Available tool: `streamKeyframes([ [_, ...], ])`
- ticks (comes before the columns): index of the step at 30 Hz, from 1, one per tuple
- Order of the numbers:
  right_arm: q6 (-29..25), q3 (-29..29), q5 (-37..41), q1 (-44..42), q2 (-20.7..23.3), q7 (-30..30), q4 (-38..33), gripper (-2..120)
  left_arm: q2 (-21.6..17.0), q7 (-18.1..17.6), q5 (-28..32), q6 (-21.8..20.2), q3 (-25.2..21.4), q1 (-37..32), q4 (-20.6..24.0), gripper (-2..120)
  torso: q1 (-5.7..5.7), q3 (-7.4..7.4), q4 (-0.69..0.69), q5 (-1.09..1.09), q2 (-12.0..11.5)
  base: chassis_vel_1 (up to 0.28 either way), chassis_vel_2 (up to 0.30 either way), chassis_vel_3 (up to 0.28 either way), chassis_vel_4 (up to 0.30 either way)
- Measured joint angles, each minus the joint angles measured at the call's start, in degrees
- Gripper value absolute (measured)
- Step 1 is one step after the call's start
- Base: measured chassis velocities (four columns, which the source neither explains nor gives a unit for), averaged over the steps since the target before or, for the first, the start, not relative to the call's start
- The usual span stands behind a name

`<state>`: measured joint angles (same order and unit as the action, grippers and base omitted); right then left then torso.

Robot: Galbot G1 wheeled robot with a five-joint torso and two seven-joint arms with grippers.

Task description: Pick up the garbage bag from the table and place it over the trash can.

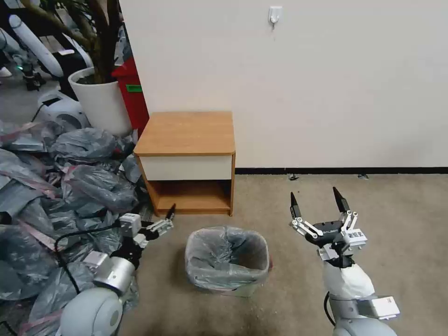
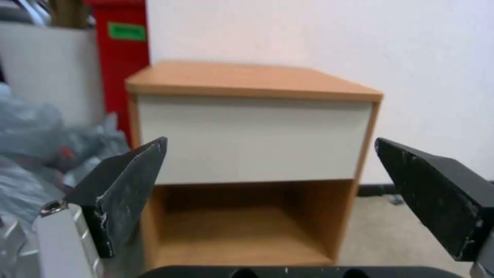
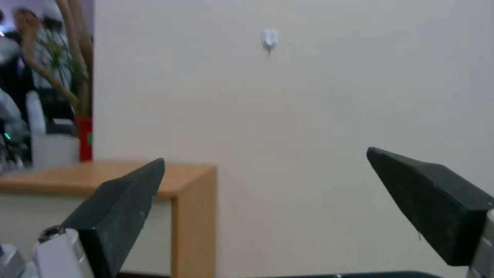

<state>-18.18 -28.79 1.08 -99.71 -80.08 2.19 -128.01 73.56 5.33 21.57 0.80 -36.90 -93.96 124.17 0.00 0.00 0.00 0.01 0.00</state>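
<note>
Lining the trash can [image 1: 242, 290], the garbage bag [image 1: 227, 261] — both tools, left [image 1: 164, 223] and right [image 1: 320, 201], released.

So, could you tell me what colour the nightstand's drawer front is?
Cream-white, against the light-brown wood of the table; the left wrist view shows it best.

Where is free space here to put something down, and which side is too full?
Free: the nightstand top, and carpet between the lined trash can and right gripper. Crowded: the heap of grey bags beside the left gripper.
</note>
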Motion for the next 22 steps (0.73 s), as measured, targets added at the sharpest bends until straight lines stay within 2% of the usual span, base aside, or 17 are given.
streamKeyframes([
  [3,1.59,-0.62,-1.37,0.09,-0.69,0.39,0.95,100,1.49,0.16,-1.31,1.39,0.16,-1.02,-0.10,100,0.00,0.00,0.00,-0.01,0.00,0.000,0.000,0.000,0.000],
  [10,2.78,-2.06,-3.39,1.87,-2.45,0.83,4.40,100,4.37,1.15,-5.52,5.79,1.95,-1.68,-4.83,100,0.00,0.00,0.00,-0.02,0.00,0.000,0.000,0.000,0.000],
  [22,2.75,-2.20,-3.35,1.90,-3.37,0.86,5.91,100,5.87,1.33,-6.70,8.11,2.81,-1.75,-6.36,100,0.00,0.00,0.00,-0.01,0.00,0.000,0.000,0.000,0.000],
])
